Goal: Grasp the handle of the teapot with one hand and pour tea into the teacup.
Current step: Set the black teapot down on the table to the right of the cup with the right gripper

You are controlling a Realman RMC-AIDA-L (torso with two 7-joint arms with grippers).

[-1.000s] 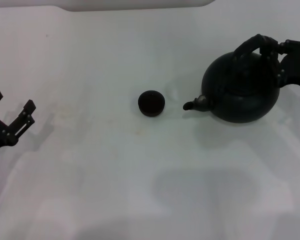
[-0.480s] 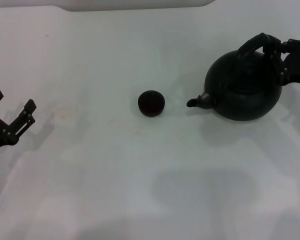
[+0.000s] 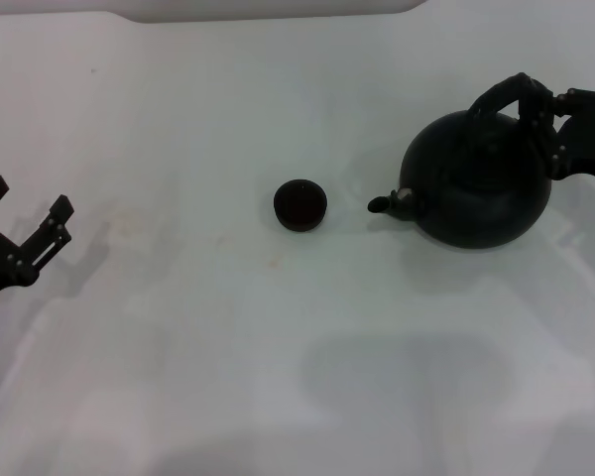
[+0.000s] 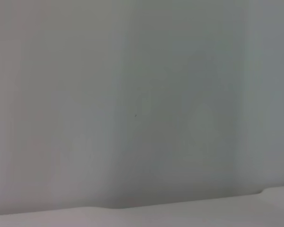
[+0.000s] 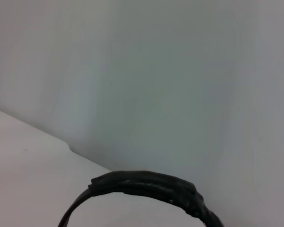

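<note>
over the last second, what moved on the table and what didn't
The teapot, held by its handle in the right gripper, shifted slightly: first away from the teacup, then partly back, its spout tip riding a little higher. The grip held throughout. The teacup and the open left gripper stayed put.

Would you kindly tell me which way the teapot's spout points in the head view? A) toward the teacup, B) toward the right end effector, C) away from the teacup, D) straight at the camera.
A: the spout of the teapot juts toward the teacup, with bare table between them.
</note>
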